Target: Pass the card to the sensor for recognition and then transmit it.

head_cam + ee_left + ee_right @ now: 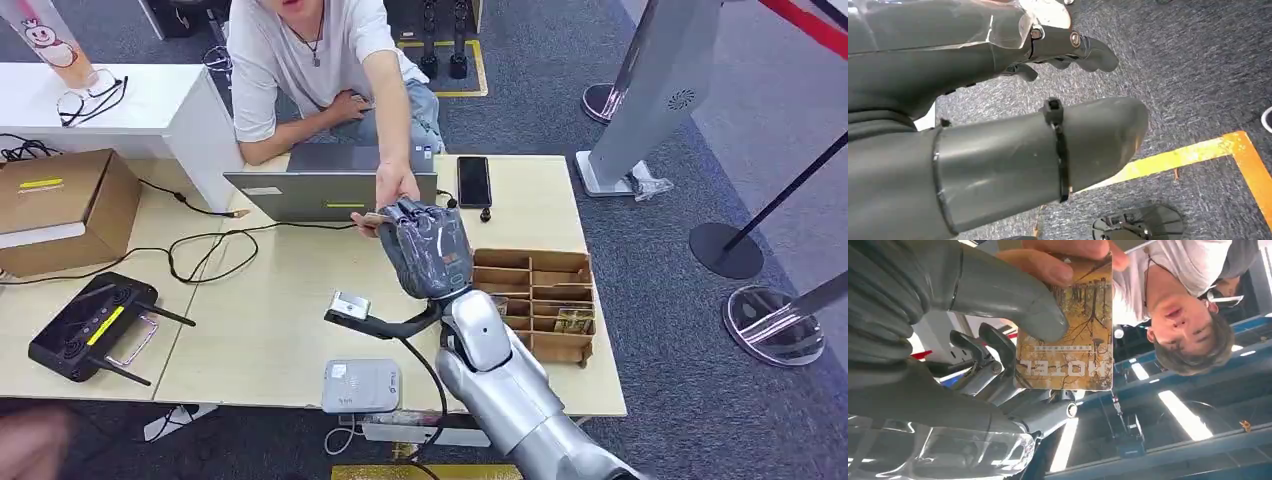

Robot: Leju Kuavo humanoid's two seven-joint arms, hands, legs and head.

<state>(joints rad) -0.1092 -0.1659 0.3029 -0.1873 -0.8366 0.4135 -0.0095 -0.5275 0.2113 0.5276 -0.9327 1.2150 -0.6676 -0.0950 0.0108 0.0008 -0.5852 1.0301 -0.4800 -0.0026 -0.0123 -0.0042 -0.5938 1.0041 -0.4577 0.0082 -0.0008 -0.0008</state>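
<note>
Pale wooden table (300, 330), at its 12 o'clock edge bearing an open grey laptop (330, 190) with a black phone (474, 181) just beside it at 1. At 3, a brown cardboard divider tray (545, 300). At 6, a flat grey sensor box (361, 386). At 9, a black remote controller (90, 328); at 10, a closed brown cardboard box (62, 208). Across the middle, loops of black cable (205, 250).

A robot test lab or demo hall: carpeted floor (560, 90) with yellow tape, stanchion bases (727, 250), cable-strewn table (290, 320), laptop (330, 185).
</note>
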